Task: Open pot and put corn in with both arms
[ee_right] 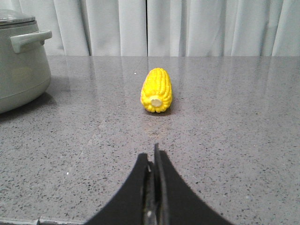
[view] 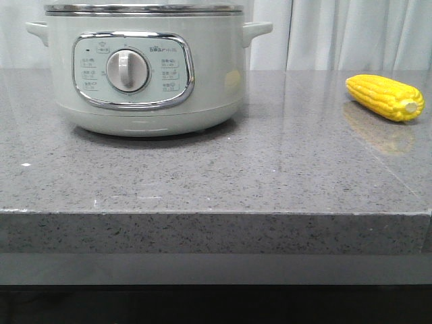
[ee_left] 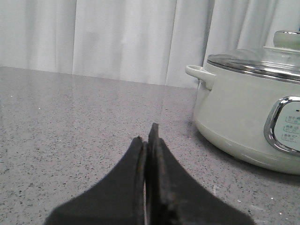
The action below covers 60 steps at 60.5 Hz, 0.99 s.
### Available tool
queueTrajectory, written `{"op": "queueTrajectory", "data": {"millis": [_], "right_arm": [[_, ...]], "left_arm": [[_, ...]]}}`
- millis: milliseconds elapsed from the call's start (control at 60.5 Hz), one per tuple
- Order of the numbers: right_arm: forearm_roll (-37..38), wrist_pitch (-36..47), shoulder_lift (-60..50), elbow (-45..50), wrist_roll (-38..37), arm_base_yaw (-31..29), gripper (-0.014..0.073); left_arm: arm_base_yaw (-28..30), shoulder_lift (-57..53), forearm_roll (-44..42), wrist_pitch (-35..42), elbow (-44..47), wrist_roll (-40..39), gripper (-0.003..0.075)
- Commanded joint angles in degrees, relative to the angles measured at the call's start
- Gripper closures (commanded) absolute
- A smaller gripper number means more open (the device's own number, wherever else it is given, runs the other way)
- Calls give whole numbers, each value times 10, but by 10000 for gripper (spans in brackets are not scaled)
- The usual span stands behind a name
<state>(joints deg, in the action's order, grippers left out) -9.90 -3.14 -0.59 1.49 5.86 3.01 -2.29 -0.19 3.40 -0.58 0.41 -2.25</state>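
Nothing is done yet; you're at the very start. The pot (view: 145, 67) sits on the grey stone counter (view: 270, 175) toward your left, glass lid (ee_left: 253, 58) on, knob just visible at the edge of the left wrist view. The corn (view: 385, 97) lies on its side well apart from the pot, off to your right, pale stub end pointing roughly toward the right arm.

Your left gripper (ee_left: 146, 140) has its fingers pressed together, holding nothing, low over bare counter beside the pot. Your right gripper (ee_right: 153, 157) is likewise pressed together and empty, lined up with the corn but not near enough to take it.

Left to do: lift the lid, grab the corn, drop it in.

The pot is pale mint green with a chrome-framed panel, white dial, two side handles and a steel rim. The front view crops its top, so the lid probably seats flush, though I can't confirm that. The corn is bright yellow with neat kernel rows.
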Motion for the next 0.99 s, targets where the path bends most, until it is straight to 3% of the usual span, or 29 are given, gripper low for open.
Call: {"op": "queueTrajectory", "data": {"millis": [0,661,777,893,976], "right_arm": [[0,44,-14,1,1,1,659],[0,50,-14,1,1,1,659],[0,60,-14,0,1,1,659],[0,55,-14,-20,1,1,659],[-2,37,-13,-50,1,1,659]], "left_arm": [[1,-12,5,46,2,-1,741],[1,-12,5,48,2,-1,741],[1,-12,5,85,2,-3,741],[1,-12,5,109,-23,-3,741],[1,-8,5,85,-58,-3,741]]}}
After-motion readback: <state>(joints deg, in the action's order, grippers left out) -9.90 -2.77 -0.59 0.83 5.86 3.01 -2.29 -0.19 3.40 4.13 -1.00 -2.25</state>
